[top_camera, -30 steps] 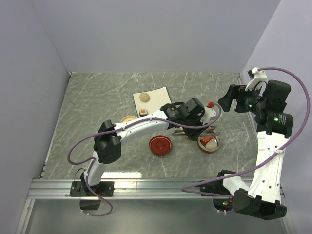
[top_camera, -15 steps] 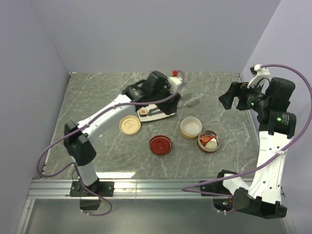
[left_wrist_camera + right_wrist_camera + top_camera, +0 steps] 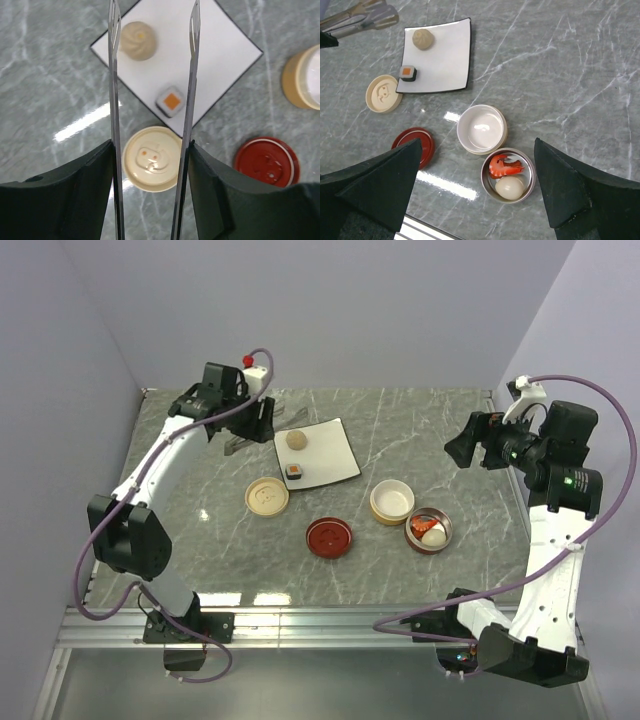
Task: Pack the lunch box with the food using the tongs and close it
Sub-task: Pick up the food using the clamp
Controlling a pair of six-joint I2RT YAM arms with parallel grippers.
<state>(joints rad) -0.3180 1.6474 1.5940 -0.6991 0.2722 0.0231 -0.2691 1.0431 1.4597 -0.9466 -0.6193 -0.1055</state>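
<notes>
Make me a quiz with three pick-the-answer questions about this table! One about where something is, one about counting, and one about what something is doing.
1. The tongs are: A dropped, B broken, C gripped by the left tool.
2. Food pieces on the white plate: A one, B two, C four.
3. The shrimp sits: A in the metal bowl, B on the white plate, C between the tongs.

Answers: C, the left tool squeezes both tong arms. B, only the beige ball and the sushi roll are there. A, it lies in the metal bowl beside the egg.
</notes>
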